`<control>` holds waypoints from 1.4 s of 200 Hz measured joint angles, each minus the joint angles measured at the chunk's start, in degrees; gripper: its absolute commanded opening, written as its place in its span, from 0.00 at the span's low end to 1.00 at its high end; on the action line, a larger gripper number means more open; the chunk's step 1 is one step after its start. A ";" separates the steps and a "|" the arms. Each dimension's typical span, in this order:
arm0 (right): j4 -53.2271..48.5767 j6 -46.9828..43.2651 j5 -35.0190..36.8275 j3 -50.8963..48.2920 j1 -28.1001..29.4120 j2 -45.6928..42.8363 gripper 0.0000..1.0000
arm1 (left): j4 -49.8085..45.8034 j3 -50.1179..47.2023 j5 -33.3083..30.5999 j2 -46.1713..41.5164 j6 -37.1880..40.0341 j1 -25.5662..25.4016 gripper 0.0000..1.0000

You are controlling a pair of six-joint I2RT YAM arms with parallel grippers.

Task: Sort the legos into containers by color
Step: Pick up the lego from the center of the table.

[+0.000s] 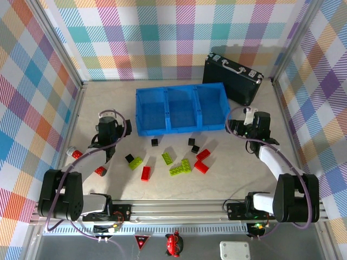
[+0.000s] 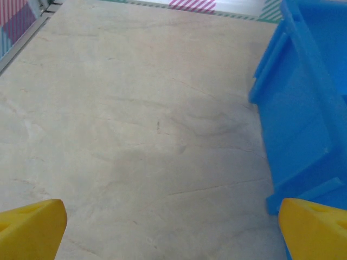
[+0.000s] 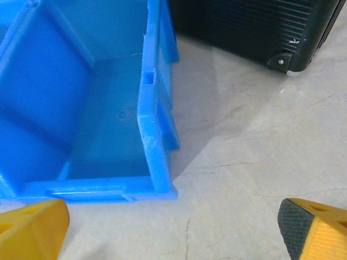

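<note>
**Both end effectors spread and empty, bricks unsorted**

The left end effector point(image 2: 173, 225) and right end effector point(image 3: 173, 230) hung spread and empty at either end of the blue tray point(image 1: 179, 129). The legos point(image 1: 168, 158) lay scattered on the surface point(image 1: 227, 179) in front of it, none in a compartment.

Likely troubles:
- A lime bar point(image 1: 180, 167) lay just beside a red brick point(image 1: 201, 166), so one pinch could take two colours.
- The tiny black cubes point(image 1: 155, 142) could squirt free.
- The right end effector could nudge the tray or the black case point(image 1: 233, 76).

Two red pieces point(image 1: 100, 171) by the left arm were partly hidden, and the studs were too small to count.
</note>
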 measured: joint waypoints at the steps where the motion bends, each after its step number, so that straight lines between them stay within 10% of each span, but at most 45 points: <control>1: -0.20 0.04 -0.02 0.09 0.02 -0.02 0.96 | -0.33 0.09 -0.09 -0.11 -0.11 0.00 1.00; 169: -38.51 13.79 -3.08 13.57 11.74 -0.17 0.82 | -49.20 23.85 14.34 -4.52 -6.49 -0.35 1.00; 280: -46.84 5.38 2.64 20.50 30.64 12.26 0.82 | -46.93 20.52 22.25 -10.71 4.37 -0.35 1.00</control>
